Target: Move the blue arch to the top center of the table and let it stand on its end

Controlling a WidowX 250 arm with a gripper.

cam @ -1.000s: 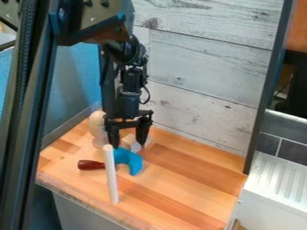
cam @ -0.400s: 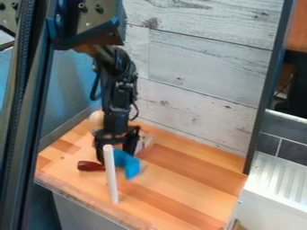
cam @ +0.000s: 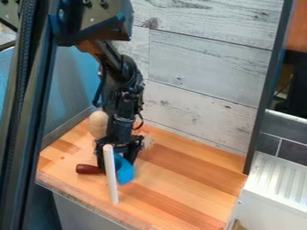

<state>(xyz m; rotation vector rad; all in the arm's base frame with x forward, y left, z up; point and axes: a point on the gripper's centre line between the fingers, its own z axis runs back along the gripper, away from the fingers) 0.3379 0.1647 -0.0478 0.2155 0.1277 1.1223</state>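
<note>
Tabletop [cam: 186,188] of striped wood under and all around the white rod [cam: 111,177], with pale plank wall [cam: 203,67] well behind it. From the top left, black robot arm [cam: 123,72] bent at a joint high above the rod; below the bend, slanting down and slightly right, then nearly straight down through the wrist. At the lower end, gripper [cam: 117,166] pointing down just behind the rod, low over the wood, with fingers spread apart. Between them and forward, just right of the rod, blue arch [cam: 124,173]; impossible to tell any touch by the fingers, or a stance on its end. Rod itself upright, partly in front of the gripper. Behind it and a little left, rounded wooden piece [cam: 98,123], beside the arm. Just left of the rod, smallest of all, dark red handle [cam: 88,169], lying flat.
</note>
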